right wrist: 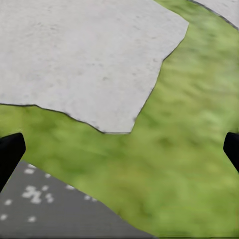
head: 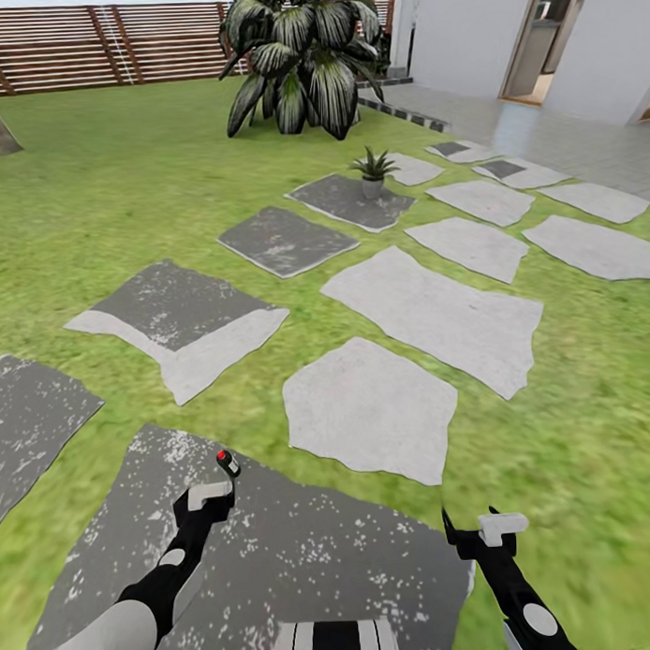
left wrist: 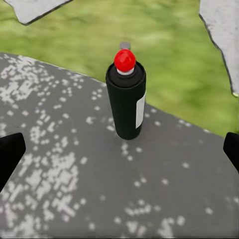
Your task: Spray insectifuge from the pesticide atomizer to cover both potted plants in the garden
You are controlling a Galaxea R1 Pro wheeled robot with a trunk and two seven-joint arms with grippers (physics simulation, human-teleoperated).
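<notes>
The left gripper (left wrist: 119, 149) stood with its dark fingers (left wrist: 10, 157) spread wide and clasping nothing, pointed at the pesticide atomizer (left wrist: 126, 97), which stood upright on a dark speckled paving slab (left wrist: 74, 189) a little ahead of the fingertips, its red cap (left wrist: 124, 60) uppermost and a pale label on its side. From the head camera, the atomizer (head: 227, 462) showed just beyond the left gripper (head: 211, 498), near the slab's far edge, with grass (head: 96, 211) beyond it. The right gripper (right wrist: 119, 149) hung likewise parted and empty over a strip of grass between the dark slab and a pale stepping stone (right wrist: 84, 55); the head camera placed it (head: 501, 527) at the slab's right edge. Farther up the path of stepping stones, one potted plant (head: 372, 169) stood on a dark slab, with a large striped-leaf shrub (head: 301, 54) and a slatted wooden fence (head: 100, 42) behind it.
</notes>
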